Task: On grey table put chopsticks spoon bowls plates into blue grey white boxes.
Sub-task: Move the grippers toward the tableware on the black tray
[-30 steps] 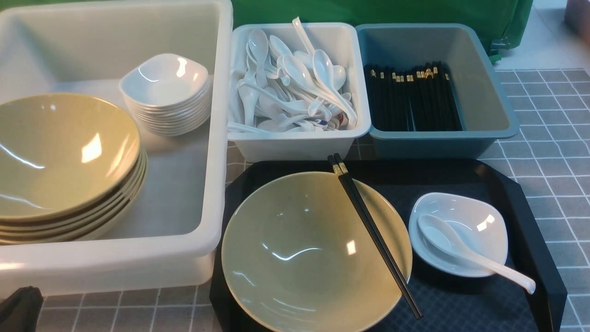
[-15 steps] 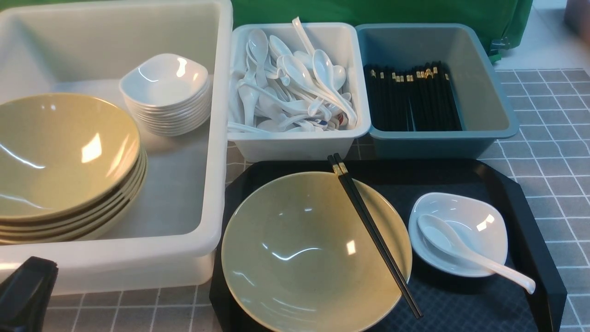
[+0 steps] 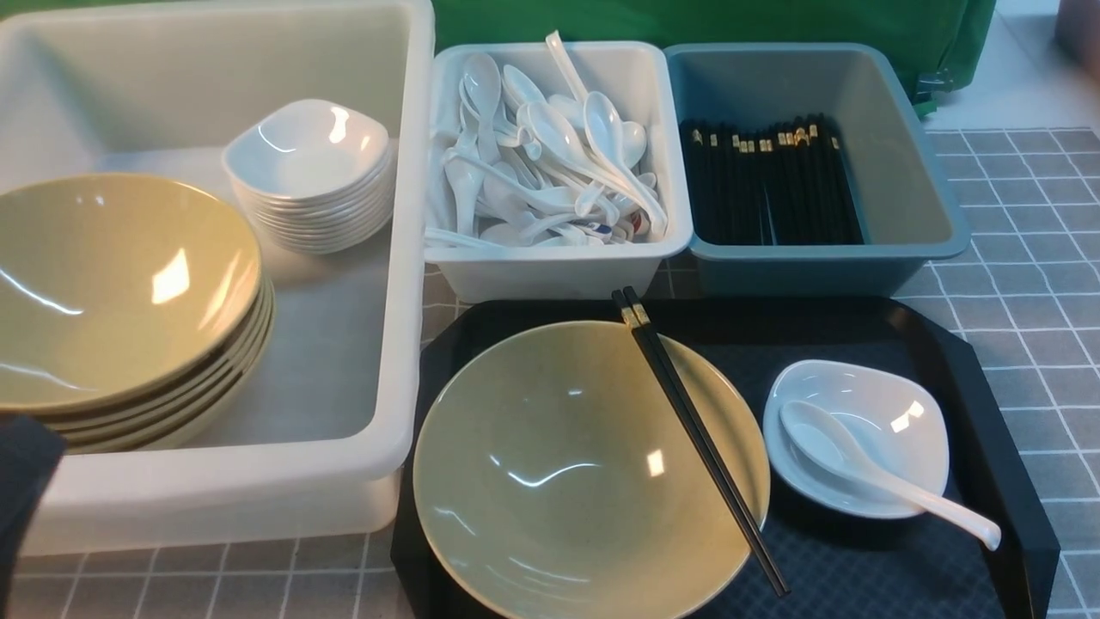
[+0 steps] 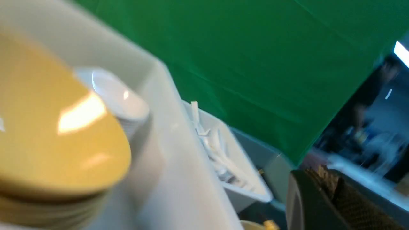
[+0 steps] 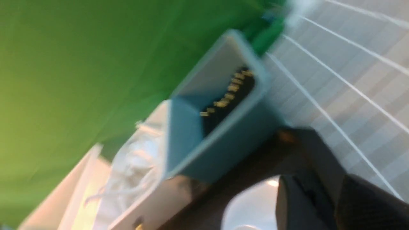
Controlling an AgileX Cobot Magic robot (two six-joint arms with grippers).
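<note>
Front view is cut at its near left corner by a dark part of the left arm [image 3: 21,481]. The left fingers [image 4: 316,204] are caught only in part in the left wrist view. The right fingers [image 5: 306,204] are only a blur in the right wrist view. The left pair is shut, whether the right pair is wide or narrow cannot be told, and nothing is seen to be held.

Nearest on the grey bench [image 3: 1023,284] a black tray [image 3: 859,322] is set. On it stands a wide, glossy olive-yellow bowl [image 3: 567,481], and black chopsticks [image 3: 698,438] with gold bands are laid across its rim. Beside it is a small white plate [image 3: 868,387], in which a white spoon [image 3: 816,438] rests.

An approach is judged to be in hand. The chopsticks are best taken first, pinched together across both sticks so that neither is rolled into the bowl. The spoon is best lifted before its plate is moved.

Farther off, stacked bowls [image 3: 112,284] and stacked plates [image 3: 305,155] are kept in the large milky box [image 3: 412,258]. Many spoons fill the small white box [image 3: 559,271], and more chopsticks lie in the blue-grey box [image 3: 808,271].
</note>
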